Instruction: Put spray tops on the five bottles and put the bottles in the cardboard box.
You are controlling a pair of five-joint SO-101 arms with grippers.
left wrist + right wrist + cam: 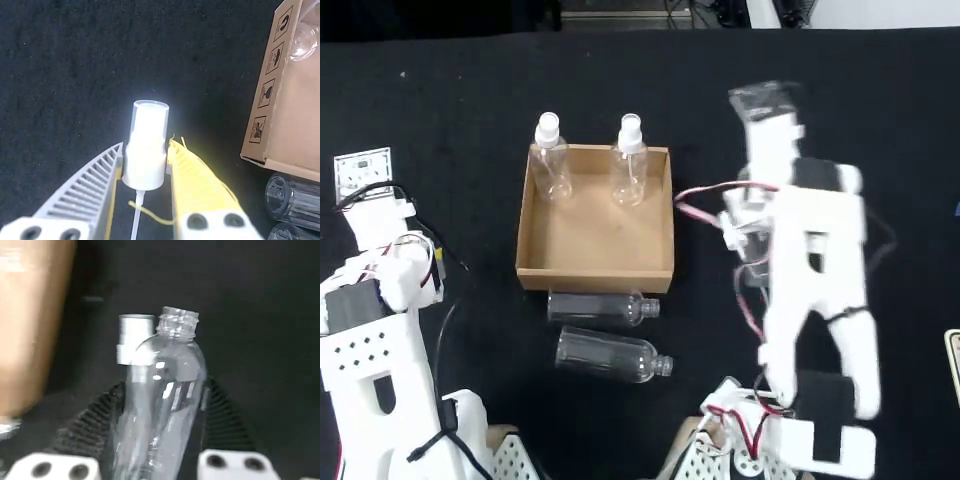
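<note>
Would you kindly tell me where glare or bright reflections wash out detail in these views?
High view: the white right arm glares against the black cloth. Left wrist view: the spray top in the left claw is blown out white. Right wrist view: glints streak the clear bottle in the right claw.

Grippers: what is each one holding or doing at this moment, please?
Left gripper: closed on a spray top.
Right gripper: closed on a bottle with no top on its neck.
</note>
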